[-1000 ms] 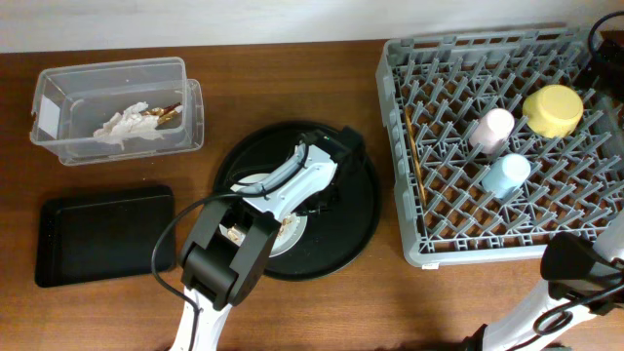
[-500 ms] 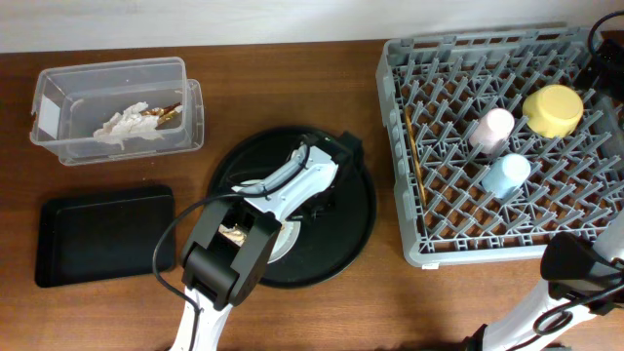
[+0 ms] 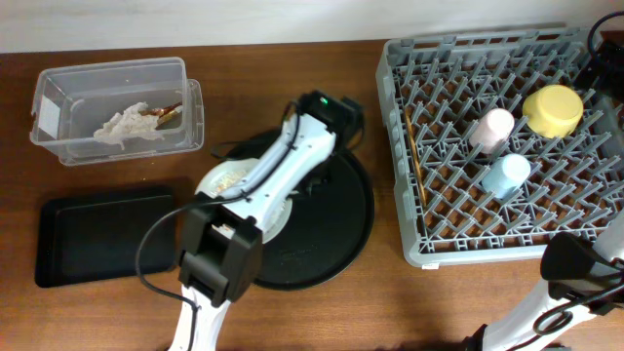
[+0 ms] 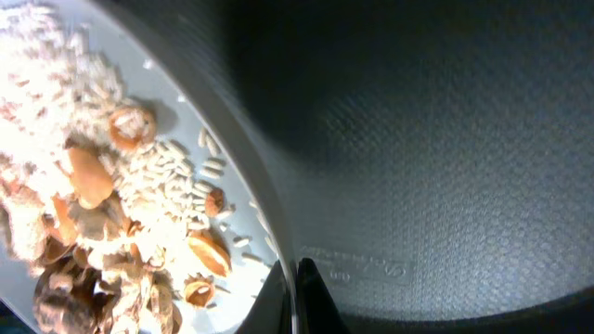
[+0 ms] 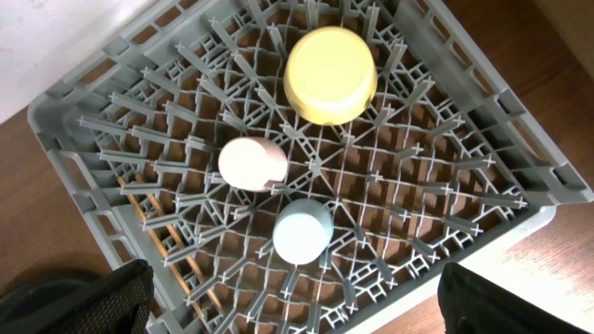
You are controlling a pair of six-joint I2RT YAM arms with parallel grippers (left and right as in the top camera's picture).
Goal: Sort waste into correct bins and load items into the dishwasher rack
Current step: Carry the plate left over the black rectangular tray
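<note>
My left gripper point(image 4: 299, 289) is shut on the rim of the pale grey plate point(image 4: 162, 111), which carries beige-brown food bits point(image 4: 102, 213). In the overhead view the plate point(image 3: 220, 181) hangs over the left edge of the large round black tray point(image 3: 331, 234), partly under my left arm. The grey dishwasher rack point(image 3: 487, 249) holds the pink cup point(image 3: 490, 129), the light-blue cup point(image 3: 506, 175), the yellow bowl point(image 3: 553, 109) and the chopsticks point(image 3: 414, 166). My right gripper point(image 5: 292, 301) is open and empty above the rack's right edge.
The clear tub point(image 3: 58, 146) at the back left holds wrapper scraps point(image 3: 127, 122). The shallow black rectangular tray point(image 3: 102, 234) lies just left of the plate. The rack point(image 5: 83, 102) fills the right wrist view.
My left arm has swung left and back, carrying the plate from the middle of the round tray toward its left edge. The right arm has not moved.
</note>
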